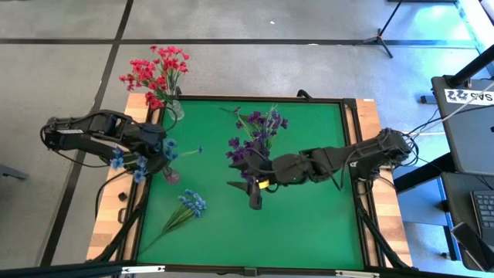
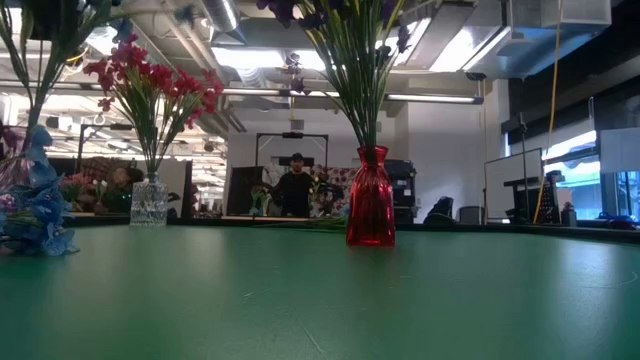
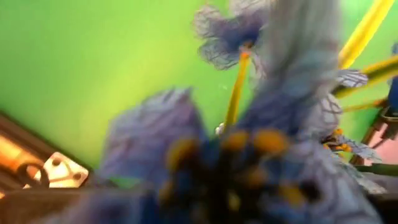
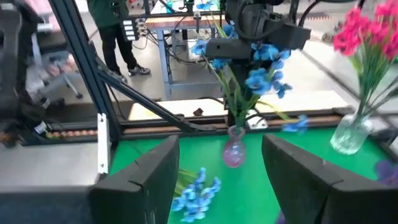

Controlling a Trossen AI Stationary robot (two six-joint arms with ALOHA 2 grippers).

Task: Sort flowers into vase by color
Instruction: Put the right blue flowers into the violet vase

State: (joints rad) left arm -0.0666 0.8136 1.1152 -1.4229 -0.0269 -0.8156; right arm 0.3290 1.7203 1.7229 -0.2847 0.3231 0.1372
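I see each colour has its own vase: red flowers (image 1: 157, 73) stand in the clear vase (image 1: 174, 110) at eleven o'clock on the green table (image 1: 309, 208), purple flowers (image 1: 258, 131) near the middle. My left gripper (image 1: 158, 154) sits at nine o'clock over the small pink vase (image 1: 171, 176), among blue flowers (image 1: 127, 162); I cannot tell whether its claw grips. One blue sprig (image 1: 189, 205) lies at seven o'clock. My right gripper (image 1: 255, 197), arm stretched inward, hangs mid-table with fingers apart, empty.

The left gripper (image 1: 154, 158) hangs at the table's left edge with its arm bent, and the right gripper (image 4: 217, 177) waits mid-table, fingers apart.
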